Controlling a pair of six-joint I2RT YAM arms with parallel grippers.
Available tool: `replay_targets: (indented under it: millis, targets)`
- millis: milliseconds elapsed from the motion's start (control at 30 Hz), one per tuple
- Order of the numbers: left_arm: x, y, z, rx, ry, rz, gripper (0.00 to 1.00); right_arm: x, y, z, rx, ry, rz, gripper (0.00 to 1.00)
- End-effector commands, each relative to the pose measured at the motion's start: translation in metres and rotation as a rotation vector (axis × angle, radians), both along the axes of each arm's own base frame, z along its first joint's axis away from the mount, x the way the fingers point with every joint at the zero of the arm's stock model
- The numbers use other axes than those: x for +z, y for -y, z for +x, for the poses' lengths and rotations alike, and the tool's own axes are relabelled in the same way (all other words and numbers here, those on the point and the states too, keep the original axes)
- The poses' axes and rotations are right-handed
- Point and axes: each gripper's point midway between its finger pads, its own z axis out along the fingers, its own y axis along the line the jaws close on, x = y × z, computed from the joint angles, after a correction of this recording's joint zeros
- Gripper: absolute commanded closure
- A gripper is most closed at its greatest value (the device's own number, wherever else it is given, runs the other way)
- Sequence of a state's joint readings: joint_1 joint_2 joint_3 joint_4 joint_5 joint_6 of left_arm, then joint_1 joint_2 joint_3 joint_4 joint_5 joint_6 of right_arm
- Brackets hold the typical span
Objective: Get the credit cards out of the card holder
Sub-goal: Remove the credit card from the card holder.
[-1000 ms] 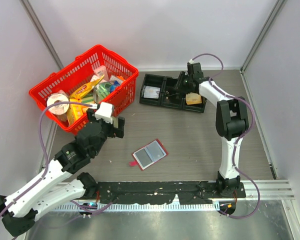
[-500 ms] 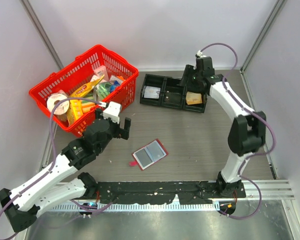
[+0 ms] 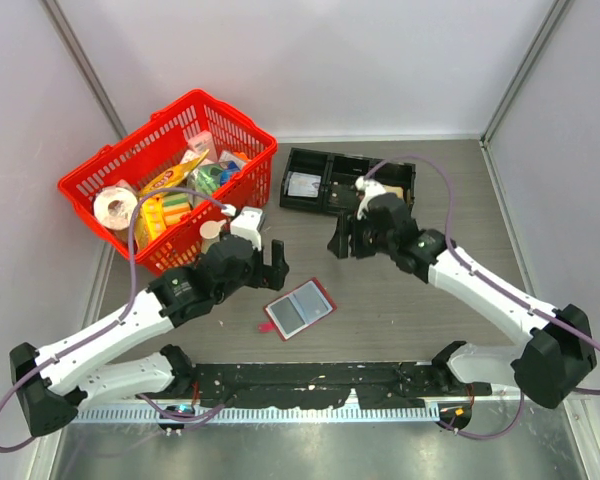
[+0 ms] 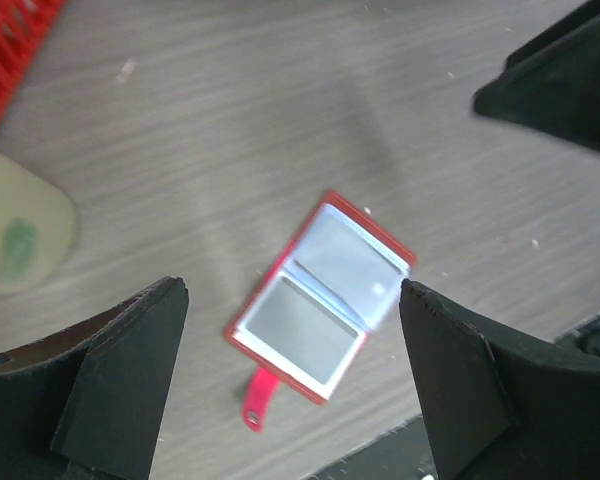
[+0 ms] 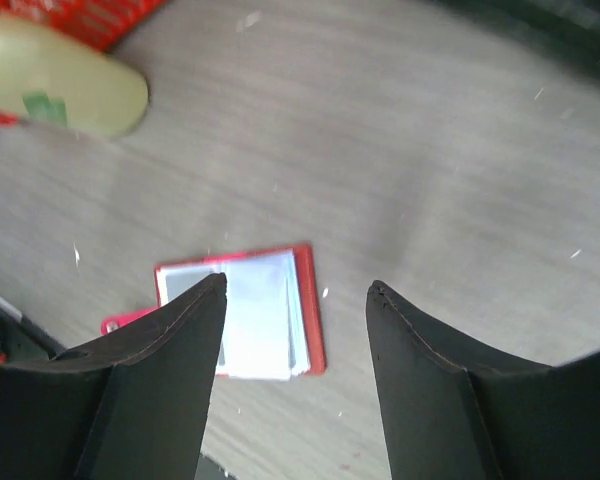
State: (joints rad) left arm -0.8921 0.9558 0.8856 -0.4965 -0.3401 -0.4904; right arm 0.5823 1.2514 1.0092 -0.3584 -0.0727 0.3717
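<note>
Tabletop (image 3: 400,300) (woodgrain, white walls (image 3: 380,60) around) bears card holder (image 3: 300,308); left tool (image 3: 268,265), right tool (image 3: 342,243) spread.

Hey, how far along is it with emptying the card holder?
Done: the card holder lies unfolded on the table. In hand: nothing; the left gripper and right gripper hover open near it. Left: the credit cards, apparently still in its sleeves, need pulling out.
</note>
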Motion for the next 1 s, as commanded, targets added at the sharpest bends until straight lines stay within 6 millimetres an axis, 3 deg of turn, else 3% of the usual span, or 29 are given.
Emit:
replay_targets:
  millis: [0, 133, 233, 400, 800, 967]
  targets:
    - [-0.021, 0.019, -0.023, 0.037, -0.128, -0.109, 0.1, -0.003, -0.022, -0.031, 0.045, 0.007, 0.085, 0.37]
    - [-0.059, 0.026, -0.038, 0.058, -0.217, -0.114, 0.12, -0.029, -0.035, -0.054, 0.061, -0.034, 0.114, 0.37]
    - [-0.081, 0.033, -0.048, 0.062, -0.263, -0.127, 0.18, -0.06, -0.037, -0.067, 0.059, -0.081, 0.094, 0.37]
    - [-0.115, 0.025, -0.055, 0.103, -0.311, -0.074, 0.26, -0.089, -0.05, -0.081, 0.082, -0.117, 0.08, 0.37]
    - [-0.158, 0.019, -0.061, 0.134, -0.38, 0.004, 0.53, -0.128, -0.067, -0.091, 0.126, -0.185, 0.056, 0.39]
    - [-0.169, 0.021, -0.063, 0.133, -0.404, 0.023, 0.56, -0.135, -0.07, -0.096, 0.143, -0.201, 0.047, 0.41]
